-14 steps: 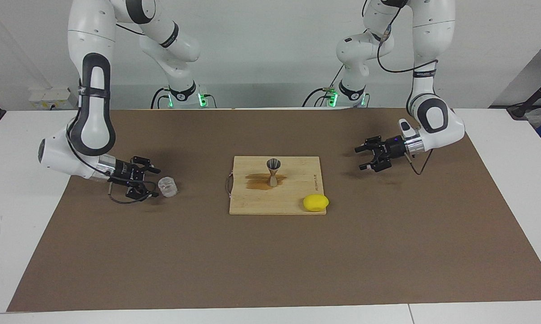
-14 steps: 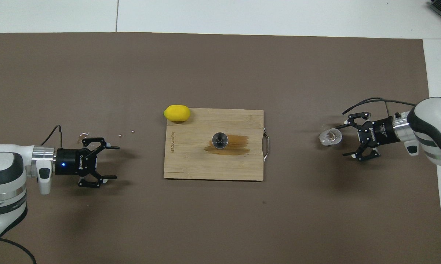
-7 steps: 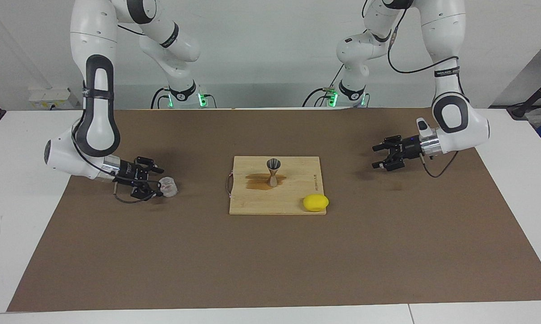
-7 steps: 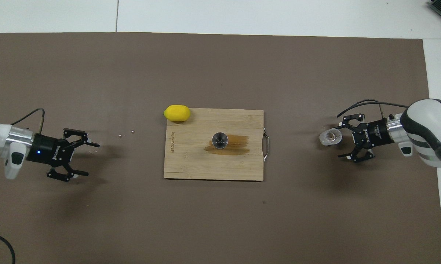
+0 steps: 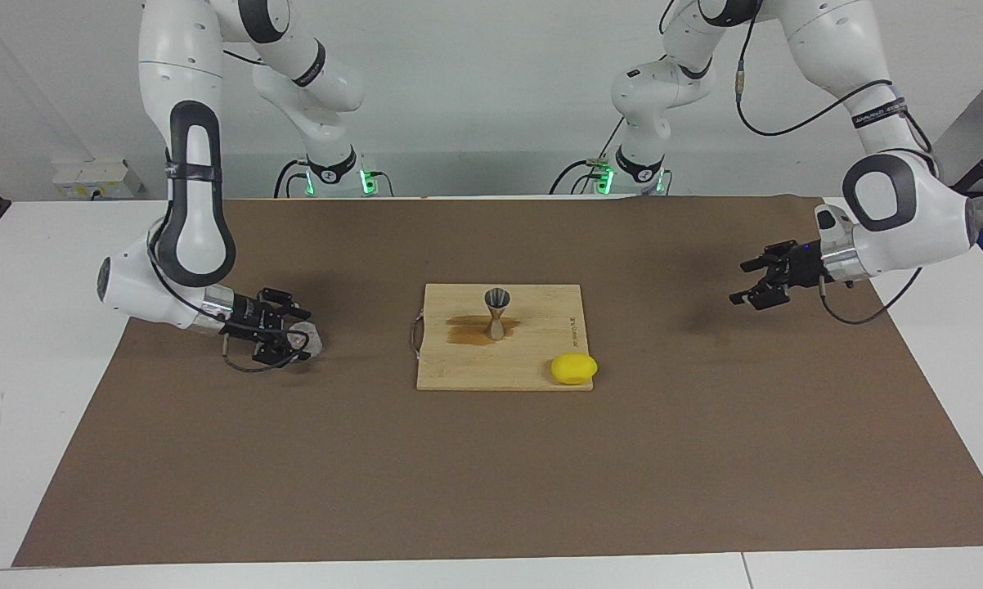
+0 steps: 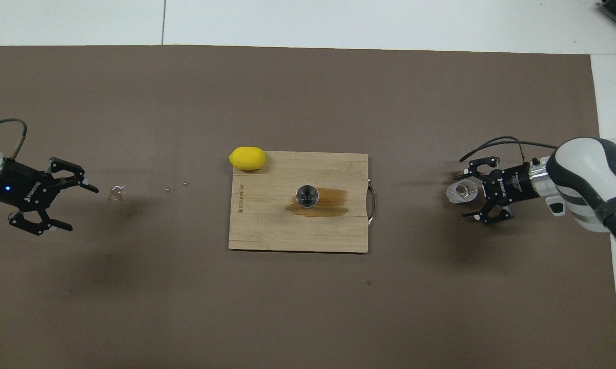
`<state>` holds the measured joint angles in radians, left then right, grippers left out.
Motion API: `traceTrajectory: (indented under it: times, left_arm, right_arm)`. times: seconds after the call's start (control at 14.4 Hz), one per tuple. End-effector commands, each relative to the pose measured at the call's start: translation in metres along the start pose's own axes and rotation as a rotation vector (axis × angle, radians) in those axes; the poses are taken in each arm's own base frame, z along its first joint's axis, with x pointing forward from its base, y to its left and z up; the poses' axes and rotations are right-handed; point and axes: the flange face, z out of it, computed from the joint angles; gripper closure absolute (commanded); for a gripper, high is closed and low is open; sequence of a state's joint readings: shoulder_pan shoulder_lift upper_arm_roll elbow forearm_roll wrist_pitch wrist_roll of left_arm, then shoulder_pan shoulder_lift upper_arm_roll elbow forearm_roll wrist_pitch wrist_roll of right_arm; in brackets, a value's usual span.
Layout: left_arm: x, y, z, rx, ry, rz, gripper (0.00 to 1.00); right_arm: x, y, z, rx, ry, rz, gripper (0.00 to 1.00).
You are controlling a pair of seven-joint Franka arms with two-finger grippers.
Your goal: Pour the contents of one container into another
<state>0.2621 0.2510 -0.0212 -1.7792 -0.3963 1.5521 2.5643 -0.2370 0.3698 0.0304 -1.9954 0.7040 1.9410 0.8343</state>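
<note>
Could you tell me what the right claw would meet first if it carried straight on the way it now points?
Most likely the glass cup, directly in front of the right claw and partly between its open fingers.

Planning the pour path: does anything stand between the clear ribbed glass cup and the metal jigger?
Nothing visible does. Bare brown mat separates the clear ribbed glass cup from the wooden board bearing the silvery hourglass jigger; the yellow lemon sits aside.

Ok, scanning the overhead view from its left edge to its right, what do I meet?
Left hand → lemon → cutting board → jigger → glass cup → right hand, at the cup.
</note>
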Motion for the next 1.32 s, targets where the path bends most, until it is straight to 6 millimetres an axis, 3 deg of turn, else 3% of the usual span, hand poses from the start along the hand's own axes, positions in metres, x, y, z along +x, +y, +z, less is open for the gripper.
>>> traceTrajectory:
  times: [0.0, 0.14, 0.21, 0.35, 0.56, 0.76, 0.97, 1.11, 1.25]
  left_arm:
    - [0.030, -0.026, -0.044, -0.080, -0.103, -0.054, 0.00]
    - [0.056, -0.038, -0.062, -0.089, -0.157, -0.100, 0.00]
    - [0.069, -0.041, -0.068, -0.085, -0.171, -0.114, 0.00]
    - [0.101, -0.052, -0.078, -0.097, -0.185, -0.129, 0.00]
    - [0.153, -0.072, -0.094, -0.126, -0.281, -0.180, 0.00]
    - [0.208, -0.077, -0.108, -0.086, -0.353, -0.216, 0.00]
    - [0.256, -0.085, -0.106, -0.064, -0.417, -0.314, 0.00]
    - [0.274, -0.092, -0.098, -0.064, -0.452, -0.363, 0.00]
    - [0.276, -0.092, -0.100, -0.048, -0.456, -0.421, 0.00]
  right_arm:
    - [0.001, 0.001, -0.001, 0.028, -0.018, -0.010, 0.53]
    - [-0.001, 0.000, -0.008, 0.036, -0.017, -0.011, 0.84]
    - [-0.005, -0.001, -0.010, 0.040, -0.014, -0.016, 0.94]
    - [-0.020, -0.003, -0.022, 0.059, -0.001, -0.022, 0.97]
    - [-0.064, -0.012, -0.023, 0.063, 0.020, 0.009, 0.97]
    - [-0.121, -0.027, -0.007, 0.083, 0.062, 0.025, 0.98]
    - [-0.191, -0.046, 0.028, 0.112, 0.106, 0.053, 0.99]
    - [-0.226, -0.054, 0.039, 0.134, 0.121, 0.082, 0.99]
    - [-0.252, -0.058, 0.047, 0.134, 0.123, 0.081, 1.00]
